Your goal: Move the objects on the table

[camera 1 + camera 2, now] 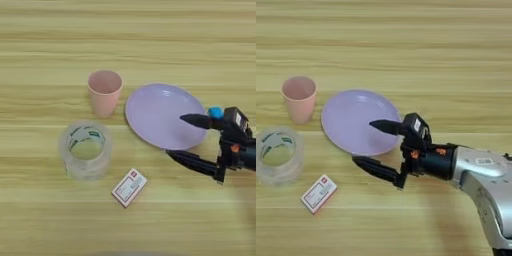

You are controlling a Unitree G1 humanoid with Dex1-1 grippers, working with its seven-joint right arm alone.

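My view looks straight down on the worktop (150, 35), a light yellowish wooden surface that fills the field edge to edge. Its plank grain runs horizontally in pale and darker bands. Lighting is soft and even, with faint shadows. No wall, floor or window lies within my view.

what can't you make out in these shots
- Blue block: the left eye view shows only a small part behind the gripper; in the right eye view the gripper hides it entirely.
- Box: the print is too small to read in both views.
- Forearm: cut off by the right edge in the left eye view.
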